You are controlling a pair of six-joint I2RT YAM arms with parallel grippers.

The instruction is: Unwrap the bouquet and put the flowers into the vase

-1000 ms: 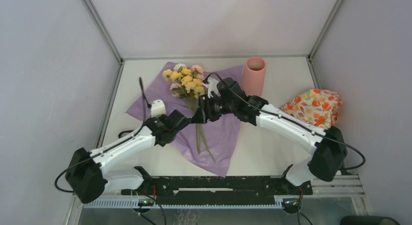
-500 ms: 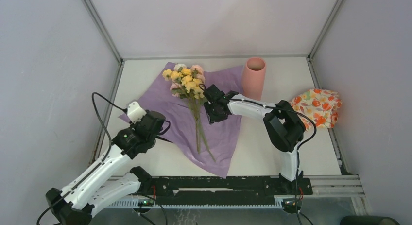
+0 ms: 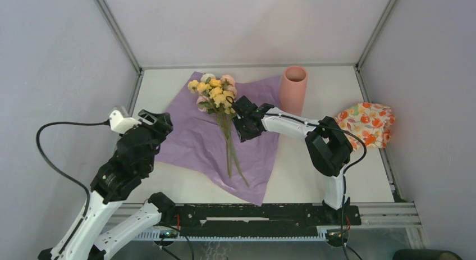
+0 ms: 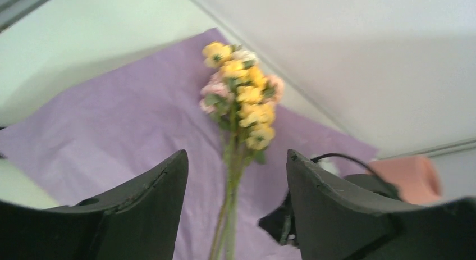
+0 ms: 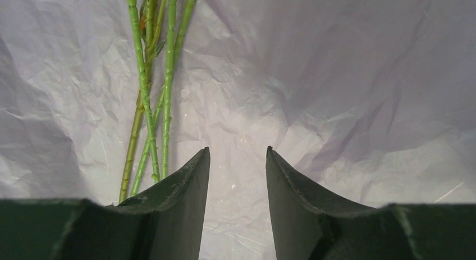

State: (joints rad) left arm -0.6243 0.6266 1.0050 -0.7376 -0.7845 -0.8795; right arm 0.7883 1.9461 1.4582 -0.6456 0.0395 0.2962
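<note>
Right pincer [image 5: 236,153] is open with a narrow gap and nothing between the jaws, low over the purple paper [image 3: 188,142]. Green stems [image 5: 168,91] lie just left of its left finger (contact unclear). Left pincer [image 4: 236,159] is open wide and empty, up above the paper's left edge and aimed at the flowers [image 3: 215,94].

The paper lies spread and crinkled on the white worktop [image 3: 314,170]. The flowers lie on it, heads toward the far wall. The vase [image 3: 293,87] stands upright just beside the paper's far right corner. An orange-flowered cloth bundle [image 3: 366,122] sits at the right edge. Walls are plain grey, with metal rails along the worktop edges.

Only the top view shows the bundle and both arms. Only the right wrist view shows paper creases and stem nodes. The left wrist view (blurry) catches the flower heads and the vase rim.
</note>
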